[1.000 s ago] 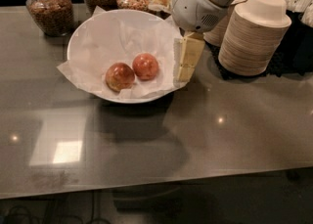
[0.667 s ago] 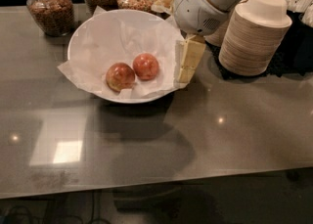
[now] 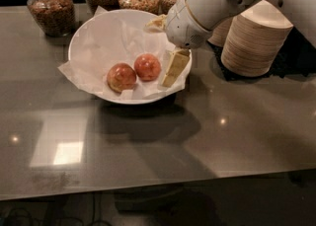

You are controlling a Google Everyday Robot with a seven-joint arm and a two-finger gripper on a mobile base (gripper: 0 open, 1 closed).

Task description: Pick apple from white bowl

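Observation:
The white bowl (image 3: 81, 37), lined with crinkled white paper, stands at the back middle of the dark table. Two apples lie in it. The red-orange apple (image 3: 147, 66) is on the right, touching a yellow-mottled apple (image 3: 121, 77) to its left. My gripper (image 3: 160, 52) hangs over the bowl's right rim, just right of the red-orange apple, and is open and empty. One cream finger (image 3: 174, 68) reaches down inside the bowl beside the apple, apart from it. The other finger (image 3: 156, 21) shows at the bowl's back right.
Several glass jars of dry food (image 3: 49, 8) stand along the back edge behind the bowl. Stacks of tan paper bowls with white lids (image 3: 256, 40) stand at the right, close behind my arm. The glossy table (image 3: 197, 141) runs to the front.
My gripper has moved left, from outside the bowl's right rim to over the rim, closer to the red-orange apple. The apples and bowl have not moved.

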